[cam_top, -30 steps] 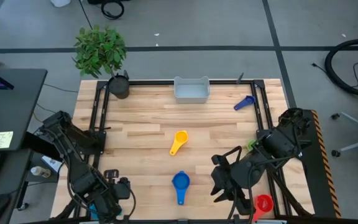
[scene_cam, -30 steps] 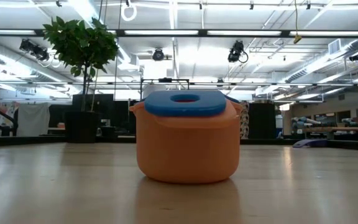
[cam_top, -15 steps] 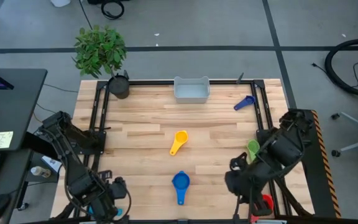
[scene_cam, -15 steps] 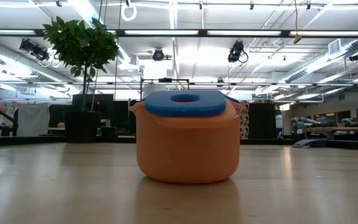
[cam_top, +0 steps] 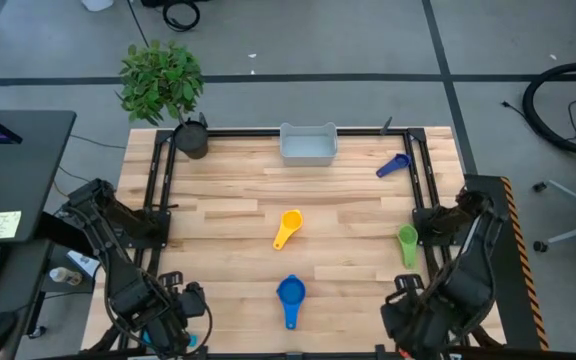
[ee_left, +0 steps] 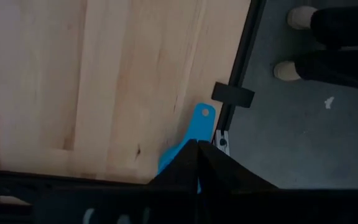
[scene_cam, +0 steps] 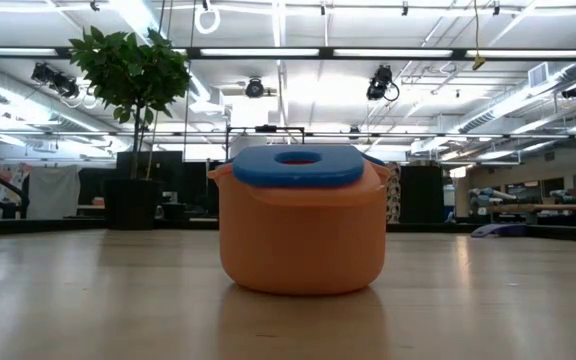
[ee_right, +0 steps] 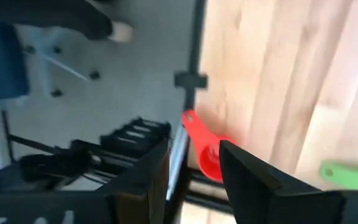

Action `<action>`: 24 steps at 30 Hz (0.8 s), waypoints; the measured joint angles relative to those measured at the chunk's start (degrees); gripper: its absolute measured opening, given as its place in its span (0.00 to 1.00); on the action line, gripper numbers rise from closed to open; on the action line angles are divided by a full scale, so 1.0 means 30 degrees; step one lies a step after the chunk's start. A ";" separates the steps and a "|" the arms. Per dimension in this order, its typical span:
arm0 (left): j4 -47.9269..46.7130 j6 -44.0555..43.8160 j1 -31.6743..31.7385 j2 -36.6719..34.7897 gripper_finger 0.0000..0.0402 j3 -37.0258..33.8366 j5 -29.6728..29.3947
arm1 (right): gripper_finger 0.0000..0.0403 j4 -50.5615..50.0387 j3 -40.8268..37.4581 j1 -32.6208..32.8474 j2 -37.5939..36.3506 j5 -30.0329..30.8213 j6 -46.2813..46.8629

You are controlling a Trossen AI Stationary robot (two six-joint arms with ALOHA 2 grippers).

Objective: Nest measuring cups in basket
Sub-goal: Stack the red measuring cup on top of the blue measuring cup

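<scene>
The surface [cam_top: 238, 200] is carrying the task's things well apart from one another. The basket [cam_top: 308, 145] is sitting at the far edge, centre, and is holding no cup as far as the high view is showing.

The right gripper [ee_right: 194, 165] is hanging over the near right corner. Its jaws are standing released, with a red cup [ee_right: 207, 152] lying between and beyond them at the surface's rim, ungrasped. The left gripper [ee_left: 194, 163] is waiting at the near left corner with its jaws clenched, and a light blue cup [ee_left: 190, 134] is lying just past the tips; whether it is being pinched cannot be told.

The loose cups are lying as follows:
- a yellow cup [cam_top: 287, 228] at mid-surface
- a blue cup [cam_top: 290, 296] nearer the front
- a green cup [cam_top: 407, 243] beside the right rail
- a dark blue cup [cam_top: 393, 165] by the far right rail

The low view is showing an orange cup [scene_cam: 303, 232] with a blue one upon it.

Risks, as judged:
- The red cup is resting at the very edge, so a jaw landing off-centre would likely push it off the surface.
- Its short flat handle would likely slip or pivot under a shallow pinch.
- The basket is well away, so a loose grip could drop the cup in transit.
</scene>
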 joint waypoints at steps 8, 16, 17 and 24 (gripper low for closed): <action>0.0003 0.0147 0.0000 0.0000 0.04 0.0000 -0.0445 | 0.35 0.0079 -0.4797 0.0811 0.0000 -0.0867 0.1645; 0.0027 0.0132 -0.0001 0.0000 0.04 0.0000 -0.0488 | 0.34 0.0666 -0.8066 0.0945 -0.0011 -0.2560 0.0050; 0.0068 0.0132 -0.0007 0.0000 0.04 0.0000 -0.0488 | 0.33 0.1024 -0.8517 0.0946 -0.0036 -0.2549 -0.0125; 0.0511 -0.0016 0.0032 0.0000 0.04 0.0000 -0.0600 | 0.29 0.3517 -1.2031 0.1073 -0.0036 -0.2609 -0.0979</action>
